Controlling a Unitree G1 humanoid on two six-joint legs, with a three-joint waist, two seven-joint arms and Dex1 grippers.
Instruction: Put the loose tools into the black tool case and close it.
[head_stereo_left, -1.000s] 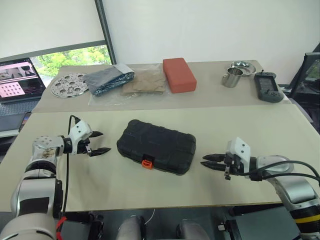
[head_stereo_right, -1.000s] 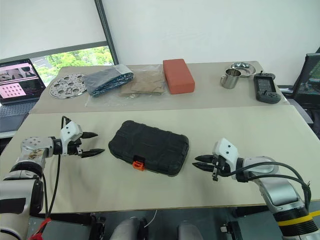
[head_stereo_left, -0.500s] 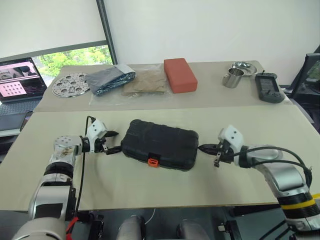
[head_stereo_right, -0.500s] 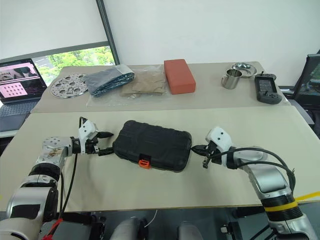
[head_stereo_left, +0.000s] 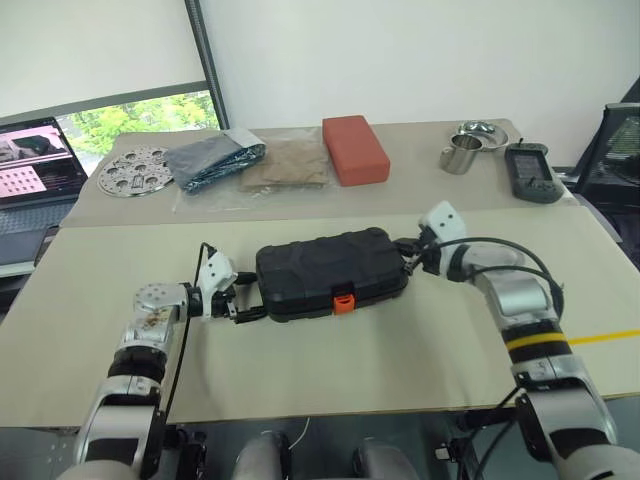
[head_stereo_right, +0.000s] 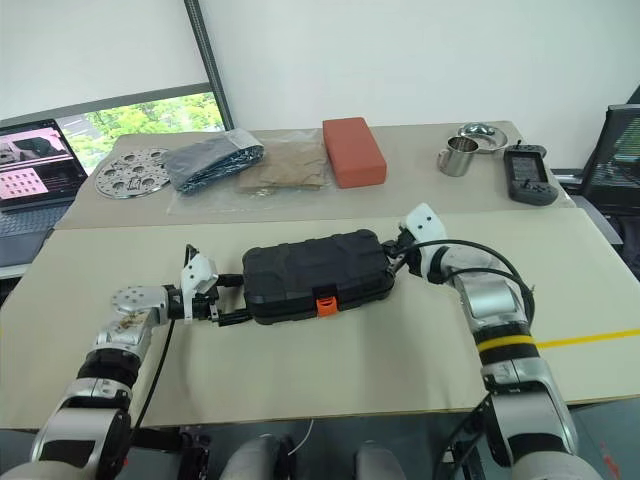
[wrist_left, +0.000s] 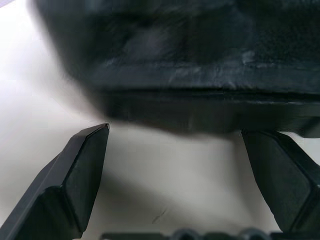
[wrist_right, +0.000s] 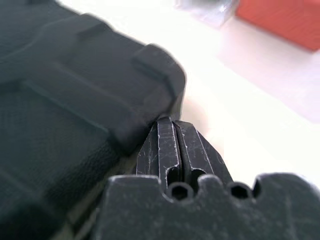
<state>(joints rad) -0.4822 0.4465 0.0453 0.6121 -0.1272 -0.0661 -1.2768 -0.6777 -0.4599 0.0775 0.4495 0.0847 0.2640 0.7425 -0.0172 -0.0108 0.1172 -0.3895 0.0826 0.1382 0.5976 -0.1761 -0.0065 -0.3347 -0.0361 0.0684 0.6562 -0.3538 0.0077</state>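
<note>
The black tool case (head_stereo_left: 330, 272) lies closed on the near table, its orange latch (head_stereo_left: 344, 302) facing the front edge. My left gripper (head_stereo_left: 243, 296) is open at the case's left end. In the left wrist view its fingers (wrist_left: 80, 180) stand wide apart, just short of the case wall (wrist_left: 190, 60). My right gripper (head_stereo_left: 405, 252) is shut, and its tips press against the case's right end. The right wrist view shows them closed together (wrist_right: 172, 125) at the case's corner (wrist_right: 65, 100). The loose tools are out of view.
On the far table sit a red-orange block (head_stereo_left: 356, 149), a metal cup (head_stereo_left: 460, 154), a small bowl (head_stereo_left: 484, 130), a dark grey handheld device (head_stereo_left: 526, 172), a plastic bag with cloth (head_stereo_left: 215, 160) and a perforated metal disc (head_stereo_left: 134, 169). A laptop (head_stereo_left: 35, 172) stands at far left.
Both grippers have moved inward to the case's ends. The right gripper's fingers came fully together and pushed the case's right end away, so the case has turned with its latch facing the front.
</note>
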